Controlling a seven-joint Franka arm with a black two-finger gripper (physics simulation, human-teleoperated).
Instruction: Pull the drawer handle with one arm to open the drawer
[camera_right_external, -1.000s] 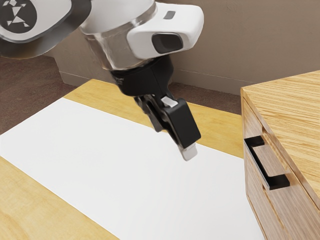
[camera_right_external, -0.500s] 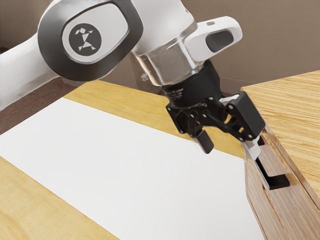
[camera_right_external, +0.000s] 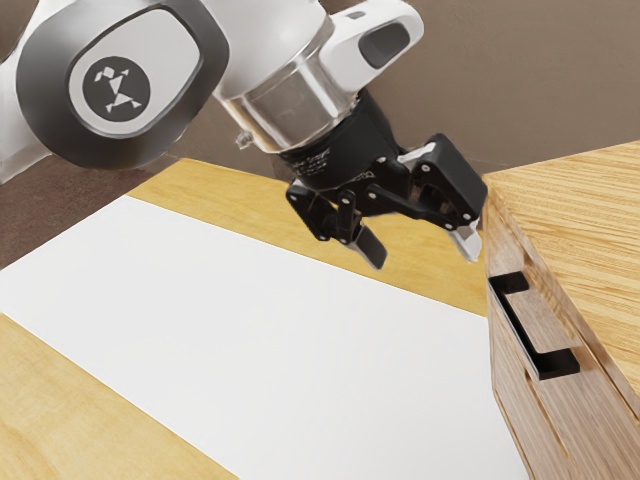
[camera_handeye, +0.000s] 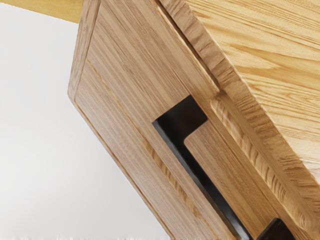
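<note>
A wooden cabinet stands at the exterior view's right. Its top drawer carries a black bar handle, and the drawer front lies flush with the cabinet face. My gripper hovers just up and to the left of the handle, near the cabinet's top corner, open with nothing between its fingers. One finger hangs over the mat; the other is close to the cabinet's edge, apart from the handle. The wrist view looks at the drawer front and the handle from close by.
A white mat covers most of the wooden table. A second drawer front sits under the top one. A brown wall and floor lie behind the table.
My hand swung right and turned toward the drawer, reaching the handle half a second ago. It has since drawn back up and left, off the handle. The drawer has not moved.
</note>
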